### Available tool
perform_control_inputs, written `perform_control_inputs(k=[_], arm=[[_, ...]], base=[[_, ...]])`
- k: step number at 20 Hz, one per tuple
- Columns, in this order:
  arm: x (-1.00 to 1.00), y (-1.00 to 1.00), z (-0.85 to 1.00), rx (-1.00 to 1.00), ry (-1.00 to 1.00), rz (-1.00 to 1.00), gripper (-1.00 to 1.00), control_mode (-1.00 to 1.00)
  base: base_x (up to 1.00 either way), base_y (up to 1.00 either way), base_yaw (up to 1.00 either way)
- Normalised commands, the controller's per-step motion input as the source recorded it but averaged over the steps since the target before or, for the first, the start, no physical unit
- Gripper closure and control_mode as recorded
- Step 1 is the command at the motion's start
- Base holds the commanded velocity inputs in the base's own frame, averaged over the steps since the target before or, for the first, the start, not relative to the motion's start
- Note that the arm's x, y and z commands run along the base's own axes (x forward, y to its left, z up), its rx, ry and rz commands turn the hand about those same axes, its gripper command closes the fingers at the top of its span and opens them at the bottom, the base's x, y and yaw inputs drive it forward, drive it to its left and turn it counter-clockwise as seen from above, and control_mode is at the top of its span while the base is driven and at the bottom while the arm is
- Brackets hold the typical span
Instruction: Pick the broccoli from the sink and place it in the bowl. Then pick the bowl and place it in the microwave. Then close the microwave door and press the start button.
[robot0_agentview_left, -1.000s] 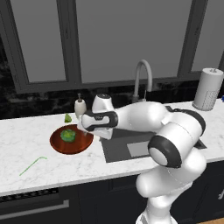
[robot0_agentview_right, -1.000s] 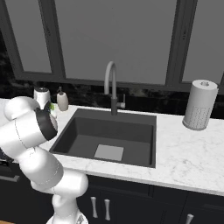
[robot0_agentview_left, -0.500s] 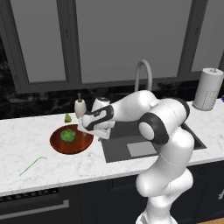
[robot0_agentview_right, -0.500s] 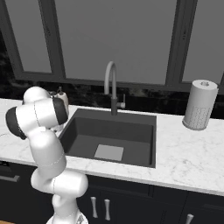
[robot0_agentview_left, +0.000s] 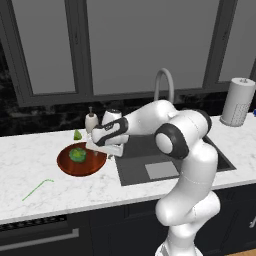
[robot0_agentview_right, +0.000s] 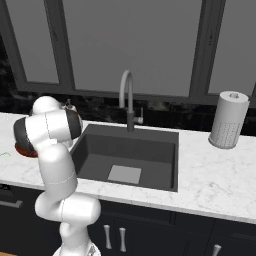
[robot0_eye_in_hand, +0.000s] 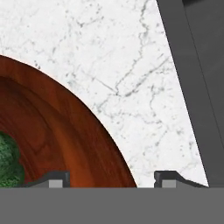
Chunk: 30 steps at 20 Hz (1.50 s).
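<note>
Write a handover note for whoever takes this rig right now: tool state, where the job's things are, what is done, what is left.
Tool: down at the bowl's near rim, one fingertip over the wood, one over the counter; jaws apart, grip not confirmed.
Broccoli: lying in the bowl, on the counter left of the sink.
Done: broccoli moved from sink to bowl.
Left: grasp the bowl, put it in the microwave, close the door, press start.
</note>
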Motion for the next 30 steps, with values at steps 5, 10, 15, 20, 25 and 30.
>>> perform_control_inputs(k=[5,10,15,20,25,30], arm=[[-0.10,0.00,0.00,0.01,-0.04,0.03,1.00,-1.00],[-0.41,-0.08,0.25,0.03,-0.13,0.00,1.00,-1.00],[-0.71,-0.31,0.65,0.02,-0.22,0.00,1.00,-1.00],[-0.53,-0.50,0.67,0.02,-0.18,0.00,1.00,-1.00],[-0.44,-0.68,0.65,0.02,-0.09,0.00,1.00,-1.00],[-0.38,-0.63,0.62,0.02,0.00,0.00,1.00,-1.00]], base=[[0.00,0.00,0.00],[0.00,0.00,0.00],[0.00,0.00,0.00],[0.00,0.00,0.00],[0.00,0.00,0.00],[0.00,0.00,0.00]])
